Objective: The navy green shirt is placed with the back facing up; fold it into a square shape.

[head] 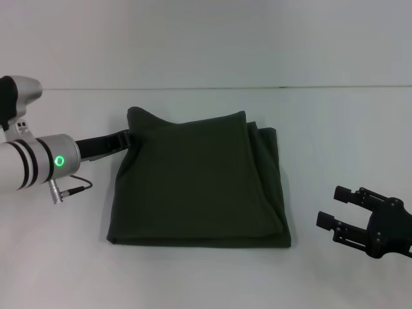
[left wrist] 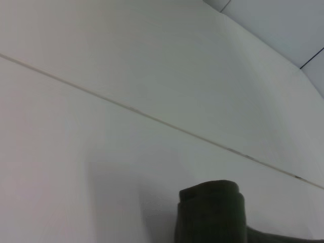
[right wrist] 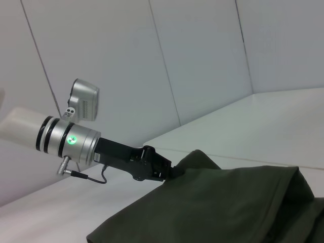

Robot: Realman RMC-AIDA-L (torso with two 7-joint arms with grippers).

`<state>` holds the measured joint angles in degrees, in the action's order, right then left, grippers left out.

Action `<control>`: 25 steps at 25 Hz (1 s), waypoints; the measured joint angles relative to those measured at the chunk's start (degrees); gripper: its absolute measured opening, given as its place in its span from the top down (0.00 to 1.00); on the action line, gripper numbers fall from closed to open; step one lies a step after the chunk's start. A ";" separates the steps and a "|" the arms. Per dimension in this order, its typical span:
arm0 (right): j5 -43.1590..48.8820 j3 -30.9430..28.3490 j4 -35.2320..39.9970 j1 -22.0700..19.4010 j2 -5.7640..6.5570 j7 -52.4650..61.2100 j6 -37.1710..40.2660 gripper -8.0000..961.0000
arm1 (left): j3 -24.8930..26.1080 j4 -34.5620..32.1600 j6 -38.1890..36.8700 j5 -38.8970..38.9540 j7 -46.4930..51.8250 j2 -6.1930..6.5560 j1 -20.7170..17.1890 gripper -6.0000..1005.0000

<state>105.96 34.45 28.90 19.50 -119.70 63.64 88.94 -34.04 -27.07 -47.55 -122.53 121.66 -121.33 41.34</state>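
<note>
From the head view, the navy green shirt (head: 199, 183) lies folded into a rough square on the white counter (head: 335, 129), plain side up with no lettering showing. The left end effector (head: 127, 136) pinches its far left corner, apparently closed on the cloth. The right end effector (head: 340, 209) hovers just off the shirt's near right corner, fingers spread, empty.

The left wrist view shows mostly white table and wall, with a small raised fold of dark cloth at the bottom.

The right wrist view shows the left end effector gripping the lifted corner.

A plain white table (head: 193, 277) meets a white panelled wall (right wrist: 202, 61) along a thin seam.
</note>
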 joint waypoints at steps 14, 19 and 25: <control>-2.05 -1.08 -0.11 3.76 -0.18 11.53 -4.43 0.18 | 1.08 -4.88 -10.71 7.70 -3.33 0.12 -7.32 0.65; -4.39 -1.37 -0.16 9.52 0.52 34.94 -11.89 0.18 | 6.28 -8.81 -25.70 12.51 -17.40 -1.36 -12.06 0.45; -4.72 -1.64 -2.07 18.13 1.02 58.03 -19.09 0.18 | 11.47 -10.98 -46.86 14.52 -37.30 -1.81 -17.11 0.11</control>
<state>101.24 32.81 26.83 37.63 -118.68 121.66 69.85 -22.57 -38.05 -94.41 -108.01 84.36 -123.14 24.23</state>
